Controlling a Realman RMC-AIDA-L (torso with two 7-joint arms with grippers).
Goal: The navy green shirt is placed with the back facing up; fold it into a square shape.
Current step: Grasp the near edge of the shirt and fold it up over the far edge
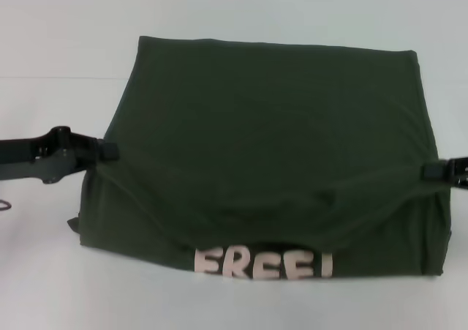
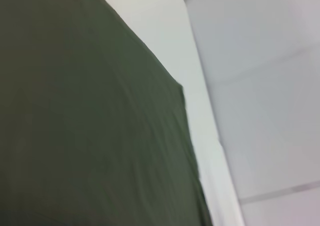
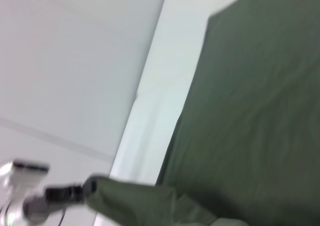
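The navy green shirt (image 1: 263, 140) lies on the white table (image 1: 44, 286), partly folded over itself. White "FREE!" lettering (image 1: 263, 264) shows at its near edge, its letters almost wholly in view. My left gripper (image 1: 111, 151) is shut on the shirt's left edge. My right gripper (image 1: 433, 170) is shut on its right edge. The cloth hangs taut between them with a slight sag in the middle. The shirt fills much of the left wrist view (image 2: 90, 126) and the right wrist view (image 3: 250, 116). The right wrist view also shows the left gripper (image 3: 70, 193) farther off, pinching a corner.
The table's far edge (image 1: 58, 77) runs behind the shirt. Bare white table surface lies to the left and in front of the shirt. A small dark object (image 1: 4, 205) sits at the left border of the head view.
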